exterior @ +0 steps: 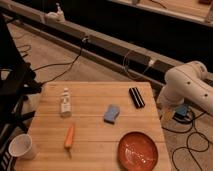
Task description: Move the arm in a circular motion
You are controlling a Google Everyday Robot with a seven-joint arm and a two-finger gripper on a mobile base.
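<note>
Wooden tabletop (95, 150) sits left of the arm (187, 87), folded beyond its right edge; the hand is out of sight and I cannot tell its state, so I'd sweep slow, even circles clear of the dark block (136, 97)

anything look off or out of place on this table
Nothing spilled or broken. The white cup seems to overhang the table's left edge. The arm sits right of it; its hand is out of view.

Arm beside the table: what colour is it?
White arm, seen in the camera view; gripper not in view.
</note>
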